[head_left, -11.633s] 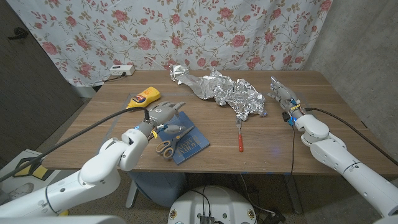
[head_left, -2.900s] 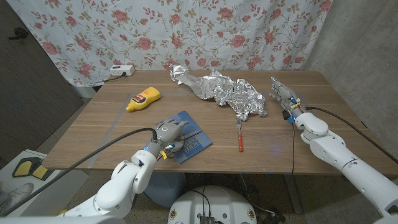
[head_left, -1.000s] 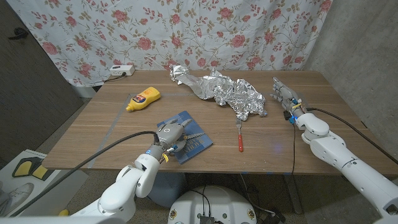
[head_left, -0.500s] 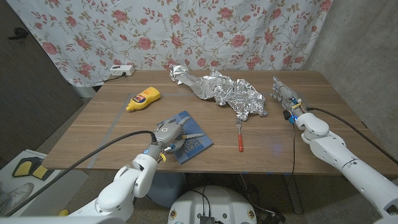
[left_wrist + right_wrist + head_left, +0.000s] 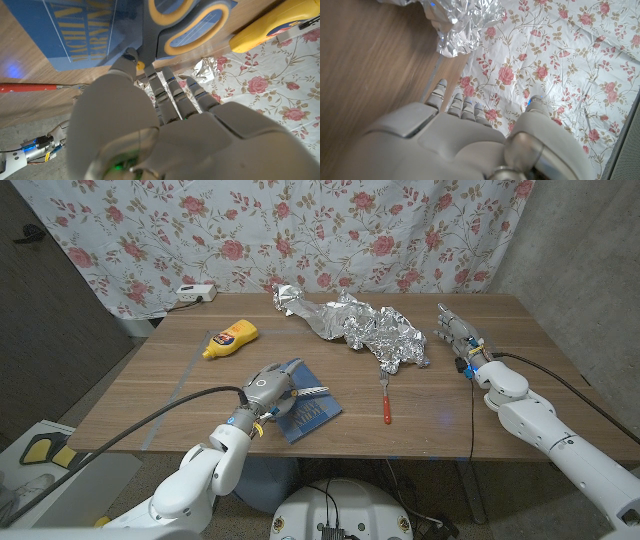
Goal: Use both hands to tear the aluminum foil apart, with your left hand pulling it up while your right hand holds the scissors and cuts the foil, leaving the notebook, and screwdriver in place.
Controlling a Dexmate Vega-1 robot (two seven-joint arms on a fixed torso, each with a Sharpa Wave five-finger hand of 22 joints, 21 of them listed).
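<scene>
The crumpled aluminum foil (image 5: 360, 325) lies at the table's far middle; it also shows in the wrist views (image 5: 210, 70) (image 5: 455, 20). My left hand (image 5: 268, 388) sits over the blue notebook (image 5: 312, 412) and grips the yellow-and-grey scissors (image 5: 310, 390), whose blades stick out to the right. The left wrist view shows the scissors' handles (image 5: 185, 25) at my fingertips, above the notebook (image 5: 85, 35). The red-handled fork (image 5: 386, 408) lies right of the notebook. My right hand (image 5: 455, 335) stands open just right of the foil, fingers straight, holding nothing.
A yellow bottle (image 5: 230, 338) lies at the far left of the table. A white power strip (image 5: 195, 293) sits at the back left edge. A floral curtain (image 5: 300, 230) hangs behind the table. The right arm's cable (image 5: 560, 380) trails over the table's right side.
My left hand came down on the scissors lying on the notebook and took hold of them; their blades now point right and the hand has drawn slightly back. The right hand barely moved.
</scene>
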